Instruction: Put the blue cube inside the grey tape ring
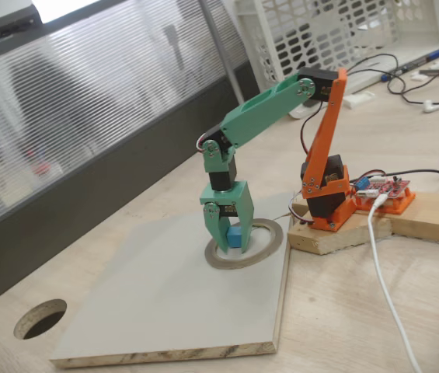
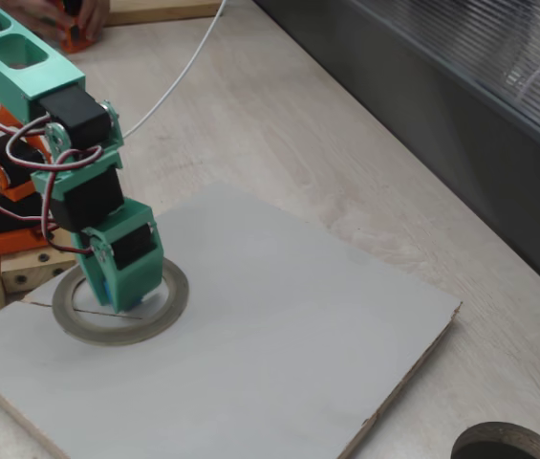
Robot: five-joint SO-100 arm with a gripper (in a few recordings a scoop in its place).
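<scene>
Blue cube [image 1: 235, 236] sits between the green gripper [image 1: 229, 239] fingers, low within the opening of the grey tape ring [image 1: 269, 242]; whether it touches the board cannot be told. Jaws appear closed on the cube's sides. In the other fixed view the gripper [image 2: 121, 298] points straight down into the ring [image 2: 169, 304], and only a sliver of blue shows at its edge.

Ring lies flat on a pale grey board [image 1: 149, 303] with a raw chipboard edge, near the board's corner closest to the arm's base. Board rests on a light wood-grain tabletop [image 1: 343, 311]. A dark round hole [image 1: 40, 318] is cut through the tabletop beside the board.

Arm: green forearm, orange upper link, mounted on a wooden block [image 1: 336, 237]. White cable [image 1: 386, 295] crosses the table. Behind: ribbed translucent partition [image 1: 87, 101], white perforated basket [image 1: 328, 31].
</scene>
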